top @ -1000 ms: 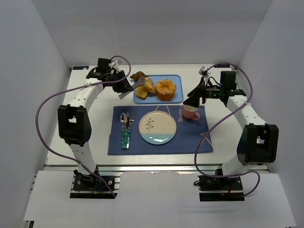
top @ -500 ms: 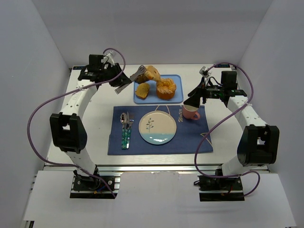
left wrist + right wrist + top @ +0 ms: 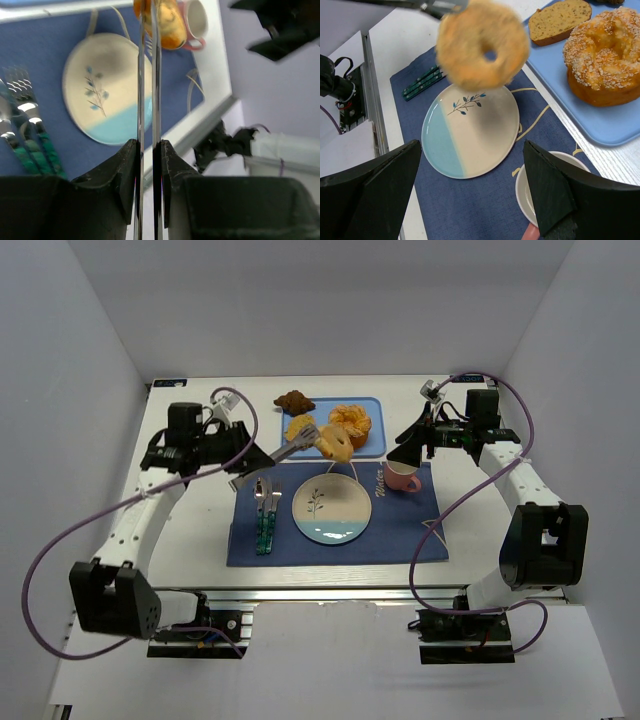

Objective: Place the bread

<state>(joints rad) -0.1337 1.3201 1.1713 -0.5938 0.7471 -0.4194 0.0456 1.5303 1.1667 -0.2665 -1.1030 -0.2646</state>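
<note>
Since half a second ago the left arm has drawn back toward the near side, carrying the ring off the tray; the right arm has kept its place. Nearest, on the blue mat, a spoon, a knife and a fork lie side by side at the left, just beside the plate, which is cream with a pale blue band and a leaf sprig. At the mat's far right corner stands a pink mug. The right claw hangs over that mug with its jaws spread wide, holding and touching nothing. The left claw reaches in from the left, its fingers squeezing metal tongs that pinch the ring by its rim. The ring is in the air, over the far edge of the plate and the near edge of the tray, touching neither. Beyond it, the slice lies on the left part of the tray, and a big seeded bun sits on the right part. Farthest, a dark brown piece rests at the tray's far left corner; whether it is on the tray or on the table beside it I cannot tell.
</note>
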